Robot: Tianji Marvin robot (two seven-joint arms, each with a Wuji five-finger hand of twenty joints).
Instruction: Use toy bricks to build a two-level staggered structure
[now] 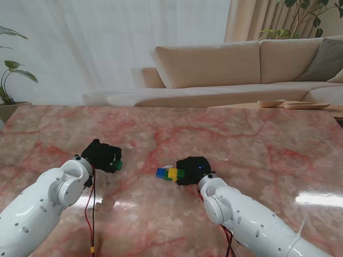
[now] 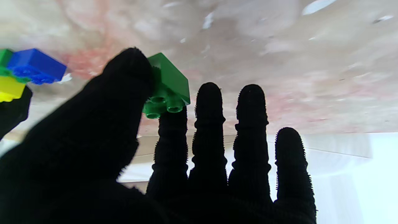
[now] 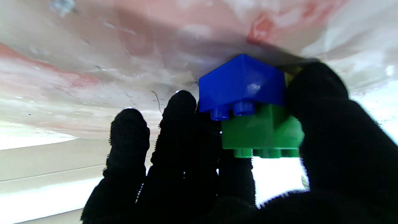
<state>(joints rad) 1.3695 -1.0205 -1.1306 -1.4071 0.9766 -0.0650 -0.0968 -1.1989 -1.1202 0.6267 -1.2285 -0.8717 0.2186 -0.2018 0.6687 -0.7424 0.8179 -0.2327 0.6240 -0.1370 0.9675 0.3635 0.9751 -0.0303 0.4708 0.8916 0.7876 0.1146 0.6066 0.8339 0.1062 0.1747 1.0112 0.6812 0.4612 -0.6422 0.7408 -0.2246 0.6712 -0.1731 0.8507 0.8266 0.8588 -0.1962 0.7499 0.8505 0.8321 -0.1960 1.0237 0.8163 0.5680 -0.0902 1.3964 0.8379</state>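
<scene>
My left hand (image 1: 102, 155) is shut on a small green brick (image 1: 118, 165), pinched between thumb and index finger; the left wrist view shows that green brick (image 2: 168, 87) with its studs pointing away from the table. My right hand (image 1: 193, 170) is shut on a small stack of bricks (image 1: 170, 173): blue at the left end, yellow, then green. In the right wrist view the blue brick (image 3: 242, 84) sits against the table with a green brick (image 3: 261, 130) on top of it, held by thumb and fingers. The yellow one is hidden there.
The pink marble table (image 1: 241, 139) stretches around both hands. A beige sofa (image 1: 225, 69) stands beyond its far edge, with shallow dishes (image 1: 292, 104) on a low surface at the far right. A potted plant (image 1: 8, 80) stands at the far left.
</scene>
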